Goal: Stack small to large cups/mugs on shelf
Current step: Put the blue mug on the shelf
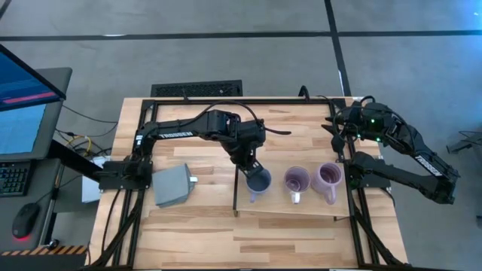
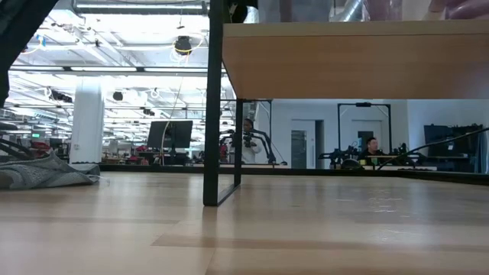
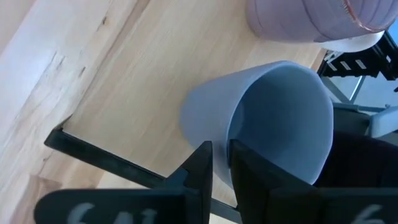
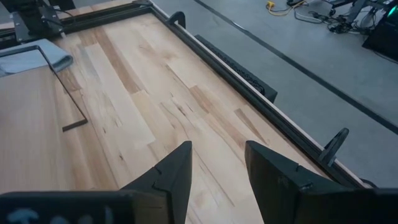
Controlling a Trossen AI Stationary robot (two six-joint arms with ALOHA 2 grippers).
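All three mugs are up on the shelf (image 1: 316,213) and sitting in a row, but nothing is nested yet, so the stacking itself is entirely ahead. From left to right there is the blue-grey mug (image 1: 258,181), a lavender mug (image 1: 297,181) in the middle, and a second lavender mug (image 1: 328,178) at the right end, each standing apart from its neighbour.

The left gripper (image 1: 252,167) is right over the blue-grey mug at the shelf's left end. In the left wrist view its fingers (image 3: 200,167) sit narrow, pinched either side of the mug's rim, one inside and one outside the wall. That looks like a firm grip on the blue-grey mug (image 3: 267,118), though whether it is lifted off the wood or not is hard to say from here.

Inside, the blue-grey mug shows a bare interior, nothing in it. The two lavender mugs look empty from above as well.

The right gripper (image 4: 217,162) waits at the far right corner of the table, fingers parted and holding nothing, pointing across bare tabletop.

A grey cloth (image 1: 173,185) lies on the table left of the shelf, untouched.
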